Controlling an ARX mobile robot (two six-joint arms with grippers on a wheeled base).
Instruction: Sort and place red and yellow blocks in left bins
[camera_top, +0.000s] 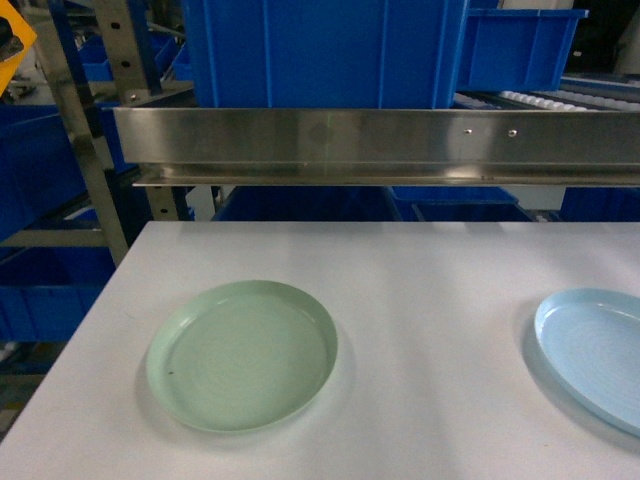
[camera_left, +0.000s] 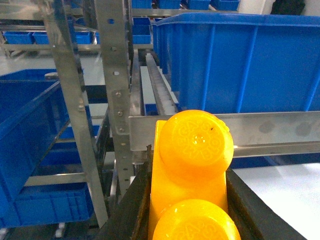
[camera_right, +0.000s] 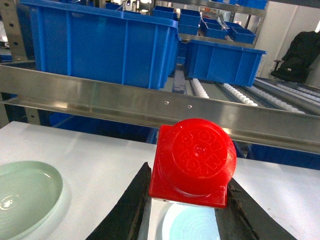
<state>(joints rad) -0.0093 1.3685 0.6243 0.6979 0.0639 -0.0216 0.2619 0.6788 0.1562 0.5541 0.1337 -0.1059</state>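
Note:
In the left wrist view the orange-yellow two-stud block (camera_left: 192, 170) fills the space between my black fingers; my left gripper (camera_left: 189, 200) is shut on it, held up near the table's left edge. A large blue bin (camera_left: 240, 60) stands on the rack ahead of it. In the right wrist view the red one-stud block (camera_right: 192, 162) sits clamped in my right gripper (camera_right: 186, 200), raised over the pale blue plate (camera_right: 192, 225). Another view of the big blue bin (camera_right: 100, 45) shows it behind the steel rail. Only a bit of my left gripper appears in the head view, with its block.
A pale green plate (camera_top: 240, 352) and a pale blue plate (camera_top: 592, 350) lie on the white table (camera_top: 420, 300). A steel rail (camera_top: 380, 145) crosses in front of the rack. Lower blue crates (camera_left: 25, 130) sit left of the table, beside perforated steel posts (camera_left: 115, 75).

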